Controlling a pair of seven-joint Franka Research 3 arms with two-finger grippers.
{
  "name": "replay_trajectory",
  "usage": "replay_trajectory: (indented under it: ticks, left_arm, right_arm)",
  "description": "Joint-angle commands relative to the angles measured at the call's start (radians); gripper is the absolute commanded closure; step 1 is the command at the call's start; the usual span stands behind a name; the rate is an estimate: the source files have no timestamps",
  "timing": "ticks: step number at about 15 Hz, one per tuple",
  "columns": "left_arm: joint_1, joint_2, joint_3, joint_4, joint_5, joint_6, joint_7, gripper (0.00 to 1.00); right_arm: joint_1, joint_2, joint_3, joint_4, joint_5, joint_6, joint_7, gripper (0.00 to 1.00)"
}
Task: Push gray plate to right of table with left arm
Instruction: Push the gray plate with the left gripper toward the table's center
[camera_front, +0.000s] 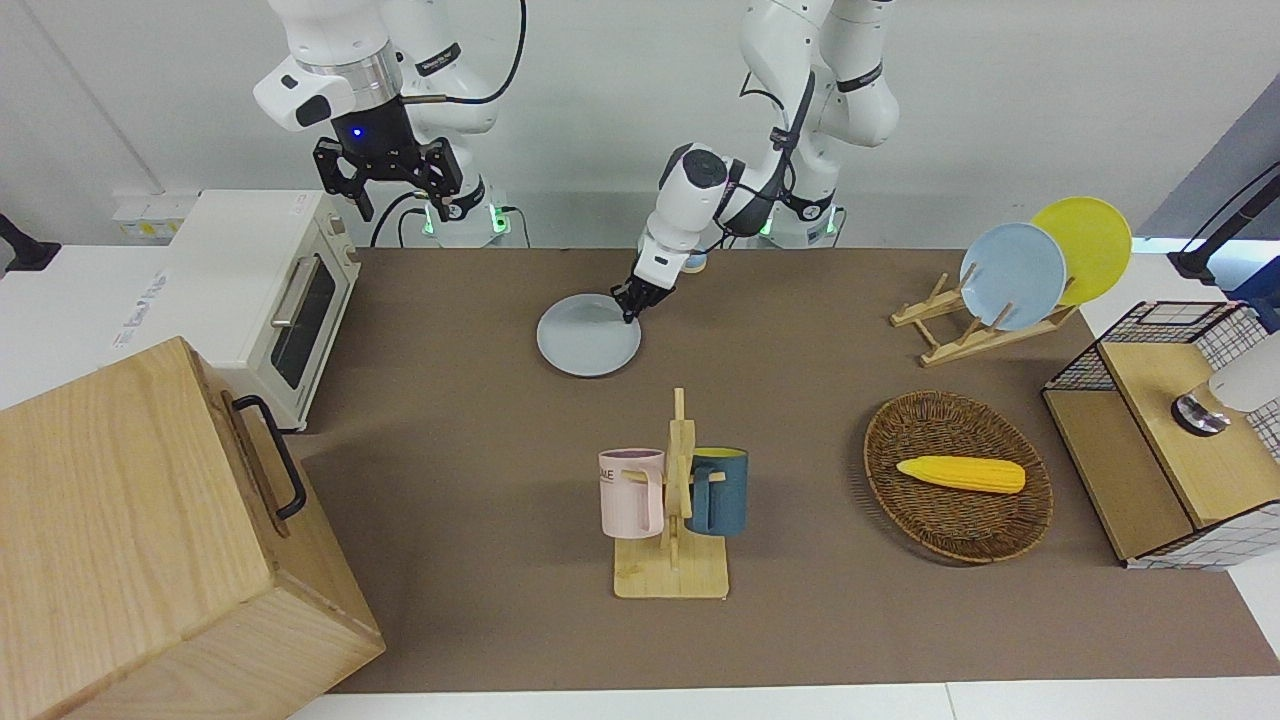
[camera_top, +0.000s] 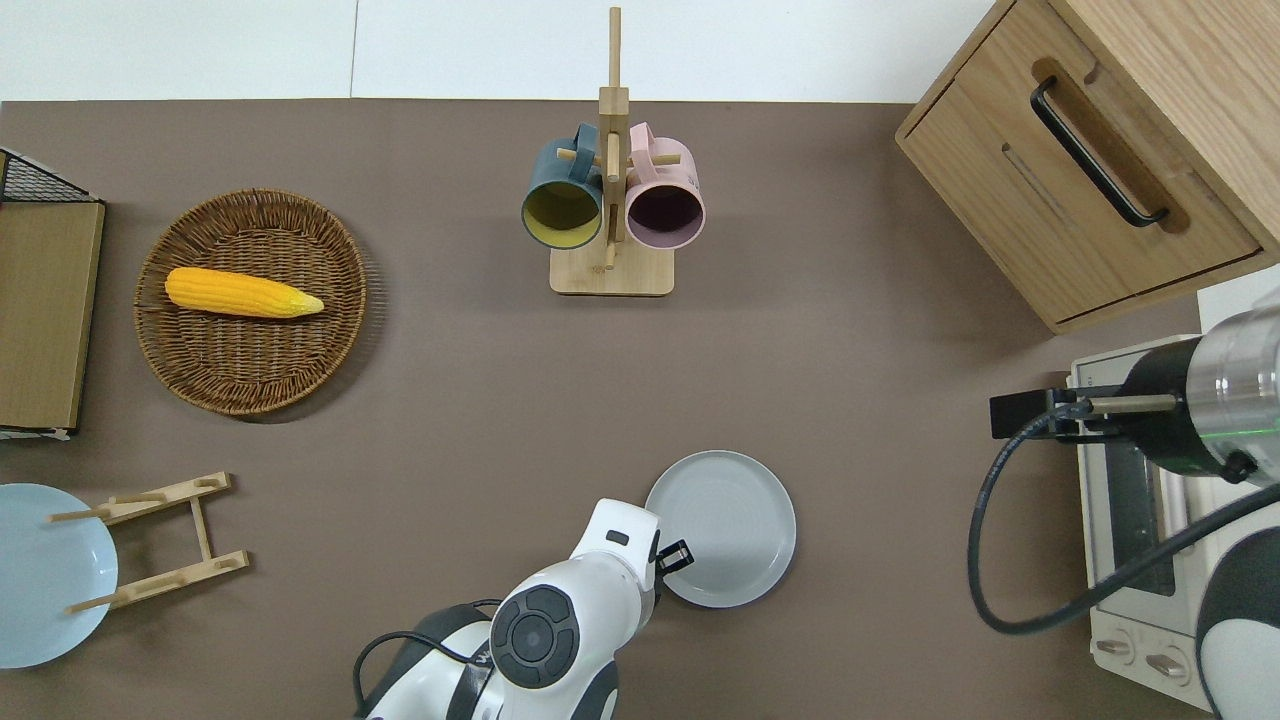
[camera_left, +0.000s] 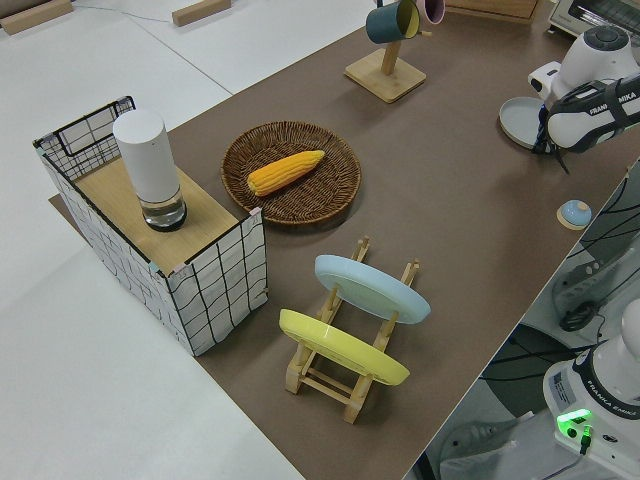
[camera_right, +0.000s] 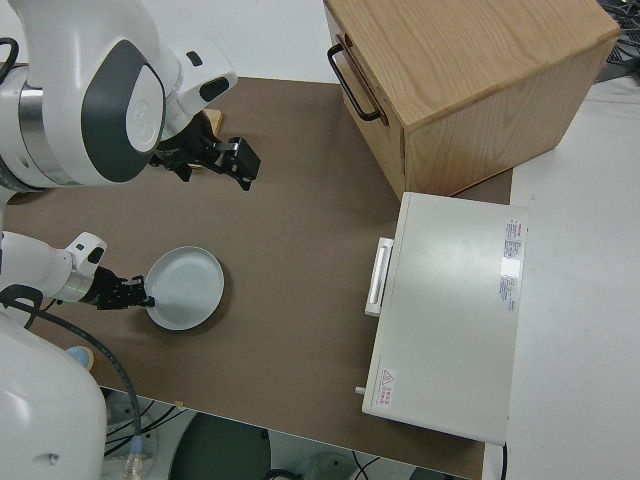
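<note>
Overhead view, left claw at gray plate rim, finger gap unclear, bare brown tabletop toward toaster oven, right arm parked.

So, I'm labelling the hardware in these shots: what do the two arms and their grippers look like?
Both arms are white, jointed, with dark round joint caps and black cables. The left gripper is small, black and two-fingered. The right gripper is bulkier and black, below a silver wrist band and a blue light.

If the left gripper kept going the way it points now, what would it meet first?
The gray plate. The left gripper is down at the plate's rim on the left arm's side, apparently already touching; contact is hard to confirm. After the plate comes bare table, then the toaster oven.
</note>
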Motion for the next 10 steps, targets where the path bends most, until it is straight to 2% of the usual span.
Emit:
replay_trajectory:
  ticks: [1, 2, 3, 6, 8, 10]
  left_arm:
    - [-0.042, 0.123, 0.024, 0.053, -0.021, 0.057, -0.007, 0.94]
    - [-0.041, 0.124, 0.025, 0.053, -0.019, 0.057, -0.005, 0.9]
    - [-0.041, 0.124, 0.025, 0.053, -0.019, 0.057, -0.004, 0.81]
    - [-0.012, 0.109, 0.025, 0.053, -0.031, 0.042, -0.001, 0.36]
    - [0.013, 0.065, 0.025, 0.053, -0.045, -0.008, 0.001, 0.2]
    - [0.059, -0.019, 0.025, 0.053, -0.045, -0.135, 0.007, 0.13]
  right_arm:
    - [-0.029, -0.027, 0.016, -0.027, 0.022, 0.0, 0.01, 0.005]
    - [-0.029, -0.027, 0.016, -0.027, 0.022, 0.0, 0.01, 0.005]
    - [-0.029, -0.027, 0.016, -0.027, 0.022, 0.0, 0.01, 0.005]
    - [-0.029, -0.027, 0.016, -0.027, 0.022, 0.0, 0.01, 0.005]
    - [-0.029, -0.027, 0.016, -0.027, 0.022, 0.0, 0.012, 0.007]
    - [-0.029, -0.027, 0.016, -0.027, 0.022, 0.0, 0.01, 0.005]
